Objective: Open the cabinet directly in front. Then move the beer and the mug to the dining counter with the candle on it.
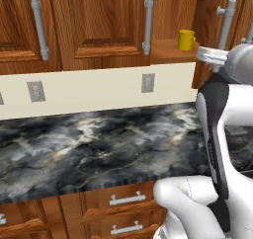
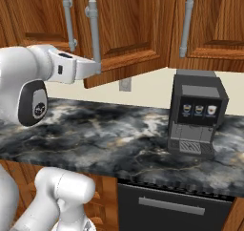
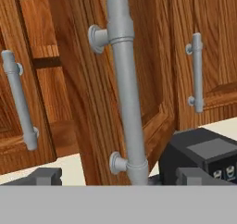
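Reddish-brown cabinet [image 1: 99,20], grey handle [image 3: 127,93], yellow mug [image 1: 186,39], black white-veined marble countertop [image 1: 89,144].

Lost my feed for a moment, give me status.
Gripper open around the cabinet door handle. Cabinet door ajar, mug on the shelf. Coffee machine on the counter, right of the door.

Even, bright, rendered light with no clear source. No visible shadow lies under the cabinets [image 1: 99,25] at the top of either base view. No glare; the marble surface [image 1: 99,149] looks slightly grainy. The hand view is sharp throughout.
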You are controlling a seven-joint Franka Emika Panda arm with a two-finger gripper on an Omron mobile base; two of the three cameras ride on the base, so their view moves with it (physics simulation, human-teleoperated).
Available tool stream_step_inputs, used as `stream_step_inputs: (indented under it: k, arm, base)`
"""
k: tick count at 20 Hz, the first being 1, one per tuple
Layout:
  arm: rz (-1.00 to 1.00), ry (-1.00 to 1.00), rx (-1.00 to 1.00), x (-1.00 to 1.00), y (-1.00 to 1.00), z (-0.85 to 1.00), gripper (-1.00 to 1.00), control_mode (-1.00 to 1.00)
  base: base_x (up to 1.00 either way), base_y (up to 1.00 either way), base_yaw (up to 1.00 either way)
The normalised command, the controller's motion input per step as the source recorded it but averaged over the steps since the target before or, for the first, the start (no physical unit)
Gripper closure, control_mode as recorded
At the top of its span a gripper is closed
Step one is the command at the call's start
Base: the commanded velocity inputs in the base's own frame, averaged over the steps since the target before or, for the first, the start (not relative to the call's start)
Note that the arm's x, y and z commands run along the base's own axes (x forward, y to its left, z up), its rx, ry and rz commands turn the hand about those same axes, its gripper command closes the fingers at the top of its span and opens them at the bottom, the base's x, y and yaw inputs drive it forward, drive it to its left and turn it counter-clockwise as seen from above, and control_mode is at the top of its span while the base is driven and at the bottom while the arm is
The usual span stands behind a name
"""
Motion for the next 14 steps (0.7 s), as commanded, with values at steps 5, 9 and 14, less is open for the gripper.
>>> stream_step_inputs:
  k: [5, 9, 14]
  arm:
    - [0.0, 0.0, -0.18, -0.01, 1.0, 0.0, -1.0, -1.0]
    - [-0.05, 0.0, -0.18, 0.05, 0.94, -0.01, -1.0, -1.0]
    - [-0.13, -0.01, -0.16, 0.44, 0.47, -0.07, -1.0, -1.0]
  base:
    - [0.0, 0.0, 0.0]
    - [0.0, 0.0, 0.0]
    - [0.0, 0.0, 0.0]
